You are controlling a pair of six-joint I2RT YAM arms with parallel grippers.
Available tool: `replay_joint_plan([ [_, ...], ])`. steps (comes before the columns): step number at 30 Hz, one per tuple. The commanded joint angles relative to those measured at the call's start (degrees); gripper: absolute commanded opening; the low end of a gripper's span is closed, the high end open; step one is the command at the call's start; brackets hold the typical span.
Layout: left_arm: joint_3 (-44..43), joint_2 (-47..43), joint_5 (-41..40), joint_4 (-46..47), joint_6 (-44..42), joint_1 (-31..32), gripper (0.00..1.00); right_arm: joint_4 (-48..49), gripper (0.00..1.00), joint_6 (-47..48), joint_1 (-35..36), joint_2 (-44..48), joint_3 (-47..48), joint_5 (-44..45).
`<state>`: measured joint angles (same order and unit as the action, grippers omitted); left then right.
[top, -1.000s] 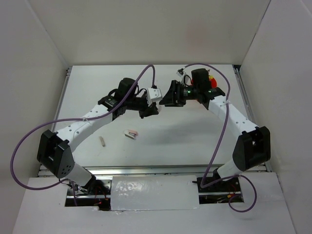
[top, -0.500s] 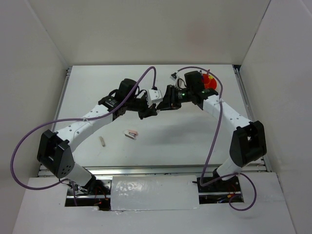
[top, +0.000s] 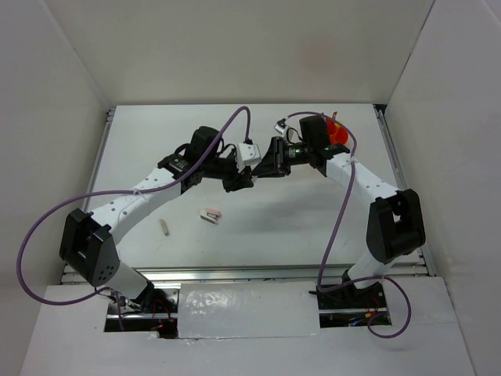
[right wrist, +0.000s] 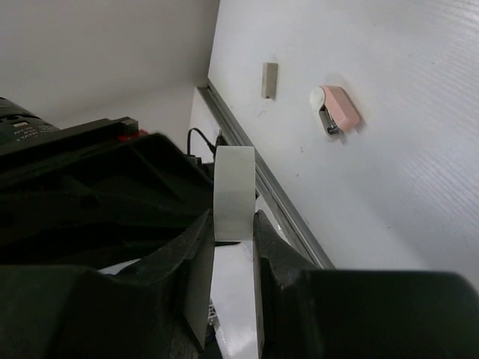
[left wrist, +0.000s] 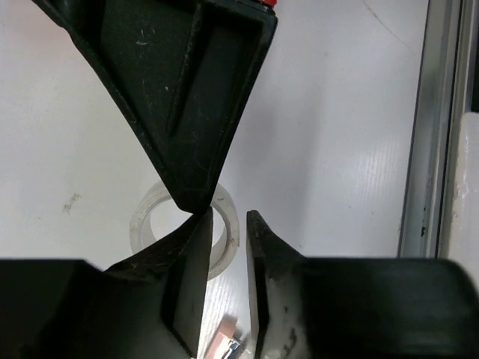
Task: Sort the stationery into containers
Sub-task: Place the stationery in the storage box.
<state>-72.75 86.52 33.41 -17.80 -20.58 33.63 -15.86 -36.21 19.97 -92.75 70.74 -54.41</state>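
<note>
The small white ring [right wrist: 234, 191] stands edge-on between my right gripper's [right wrist: 233, 224] fingers, which press its two flat faces. In the left wrist view the ring [left wrist: 148, 224] shows face-on, with a right finger [left wrist: 187, 97] lying over it. My left gripper [left wrist: 228, 221] straddles the ring's wall, and a thin gap shows beside one finger. Both grippers meet above mid-table, left [top: 240, 178] and right [top: 264, 163]. The pink-and-white stapler [top: 210, 215] and a beige block [top: 164, 227] lie on the table. The orange tub [top: 337, 133] is half hidden behind the right arm.
The stapler [right wrist: 335, 109] and beige block [right wrist: 269, 80] also show in the right wrist view. A metal rail [left wrist: 419, 149] runs along the table edge. White walls enclose the table on three sides.
My right arm has moved slightly left, its gripper still close to the left gripper. The left arm has stayed where it was.
</note>
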Motion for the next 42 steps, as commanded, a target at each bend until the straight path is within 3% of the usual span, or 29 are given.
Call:
replay_joint_plan([
  [1, -1.96, -0.48, 1.14, 3.04, 1.94, 0.04, 0.4, 3.38, 0.13, -0.1, -0.54, 0.73, -0.08, -2.8],
  [3, -1.87, -0.65, -0.44, 3.04, 2.73, 0.04, 0.55, 2.06, 0.05, 0.61, -1.5, 1.08, 0.36, -1.93],
  [6, -0.9, -1.44, -1.77, 3.48, 3.87, -0.66, 0.99, -3.37, 0.02, 4.9, -4.23, 1.43, 2.99, 1.49],
  [10, 0.59, -3.46, -0.54, 3.65, 6.41, -4.17, 0.99, -10.76, 0.0, 13.78, -8.26, 1.78, 7.03, 9.21],
  [16, 2.26, -6.54, -3.35, 3.57, 9.5, -8.75, 0.99, -14.11, 0.0, 22.75, -12.32, 1.0, 12.93, 20.73],
  [22, 5.86, -8.56, -6.77, 3.65, 9.5, -10.07, 0.99, -10.95, 0.0, 34.52, -10.92, -3.39, 24.35, 45.07],
  [29, 7.36, -8.91, -7.83, 4.8, 10.3, -10.86, 0.99, -7.7, 0.0, 33.84, -9.78, -11.74, 28.66, 59.4],
  [42, 9.47, -9.35, -9.5, 5.76, 12.14, -11.74, 0.99, -6.81, 0.0, 29.79, -8.72, -18.78, 32.35, 67.68],
])
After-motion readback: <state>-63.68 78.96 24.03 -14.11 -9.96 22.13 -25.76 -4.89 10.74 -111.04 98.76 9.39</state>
